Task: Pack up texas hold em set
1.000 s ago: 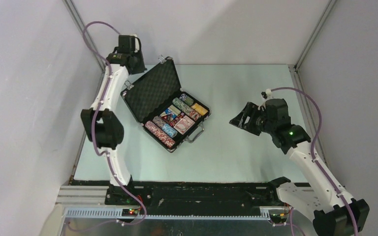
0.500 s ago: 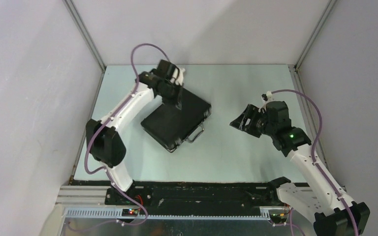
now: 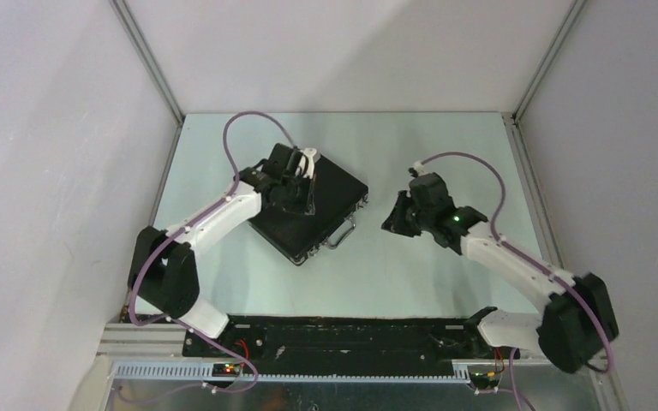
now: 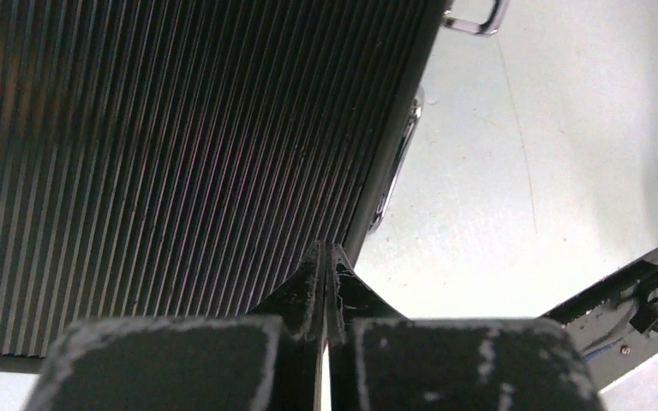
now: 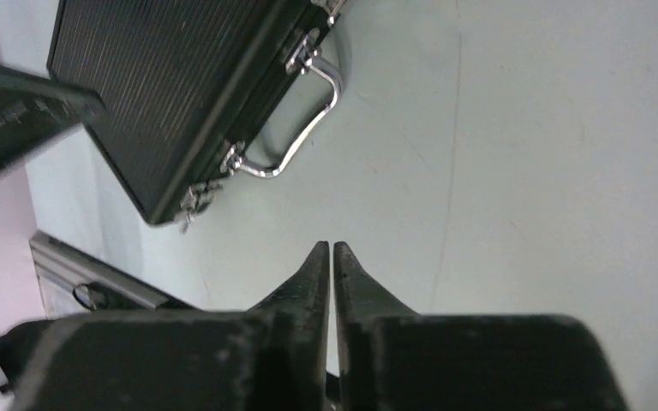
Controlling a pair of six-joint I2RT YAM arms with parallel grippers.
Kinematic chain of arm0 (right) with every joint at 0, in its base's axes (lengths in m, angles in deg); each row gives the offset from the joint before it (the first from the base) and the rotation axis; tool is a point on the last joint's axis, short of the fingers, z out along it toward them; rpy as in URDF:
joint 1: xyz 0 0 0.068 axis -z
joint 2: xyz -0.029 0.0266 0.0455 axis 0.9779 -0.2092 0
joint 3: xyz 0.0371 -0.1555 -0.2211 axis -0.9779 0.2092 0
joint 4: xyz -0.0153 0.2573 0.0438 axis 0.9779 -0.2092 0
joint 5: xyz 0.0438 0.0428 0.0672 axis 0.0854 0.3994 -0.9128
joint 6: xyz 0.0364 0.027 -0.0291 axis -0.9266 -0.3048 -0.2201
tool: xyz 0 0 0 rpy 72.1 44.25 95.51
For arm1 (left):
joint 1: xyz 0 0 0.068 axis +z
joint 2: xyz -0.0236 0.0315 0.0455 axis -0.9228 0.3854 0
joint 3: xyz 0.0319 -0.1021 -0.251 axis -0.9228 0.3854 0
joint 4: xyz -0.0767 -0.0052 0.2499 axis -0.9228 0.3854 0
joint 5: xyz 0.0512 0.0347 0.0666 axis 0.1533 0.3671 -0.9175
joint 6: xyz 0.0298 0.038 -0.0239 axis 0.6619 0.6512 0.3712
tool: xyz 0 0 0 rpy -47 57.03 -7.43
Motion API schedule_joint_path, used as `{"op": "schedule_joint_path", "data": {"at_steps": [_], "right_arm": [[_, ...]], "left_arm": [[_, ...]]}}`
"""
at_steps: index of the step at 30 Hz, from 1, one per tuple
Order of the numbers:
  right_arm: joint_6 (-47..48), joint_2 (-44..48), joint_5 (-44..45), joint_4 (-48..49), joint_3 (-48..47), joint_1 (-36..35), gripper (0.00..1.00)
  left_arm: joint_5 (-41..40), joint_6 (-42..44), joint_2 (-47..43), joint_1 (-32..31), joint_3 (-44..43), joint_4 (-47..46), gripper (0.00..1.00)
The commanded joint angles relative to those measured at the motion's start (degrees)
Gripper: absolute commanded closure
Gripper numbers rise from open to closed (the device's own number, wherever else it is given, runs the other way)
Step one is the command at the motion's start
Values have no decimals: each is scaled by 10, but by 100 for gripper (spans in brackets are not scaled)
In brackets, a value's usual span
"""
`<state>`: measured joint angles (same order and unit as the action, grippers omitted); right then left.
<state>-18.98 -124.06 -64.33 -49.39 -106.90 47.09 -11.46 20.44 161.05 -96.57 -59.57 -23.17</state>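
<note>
Black ribbed briefcase-style case point(image 3: 336, 195): lid open second ago, now down, beneath left claw point(image 4: 326, 250), pinched closed, empty. Right claw point(image 5: 331, 247) narrowed almost closed, empty, nearer silver handle point(image 5: 308, 127) ahead-left. Latching likely remains.

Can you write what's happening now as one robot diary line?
case: closed | left gripper: shut, over lid | right gripper: shut, empty, apart from case

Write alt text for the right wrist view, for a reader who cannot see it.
A closed black ribbed case lies upper left on a pale table, silver handle and latches facing the camera. The right gripper, shut and empty, hovers over bare table below the handle.
</note>
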Motion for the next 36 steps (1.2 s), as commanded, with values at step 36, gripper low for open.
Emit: {"op": "schedule_joint_path", "data": {"at_steps": [36], "right_arm": [[-15,-447,188,-49,-292,-35,100]], "left_arm": [[2,-91,-22,31,239,-267,100]]}}
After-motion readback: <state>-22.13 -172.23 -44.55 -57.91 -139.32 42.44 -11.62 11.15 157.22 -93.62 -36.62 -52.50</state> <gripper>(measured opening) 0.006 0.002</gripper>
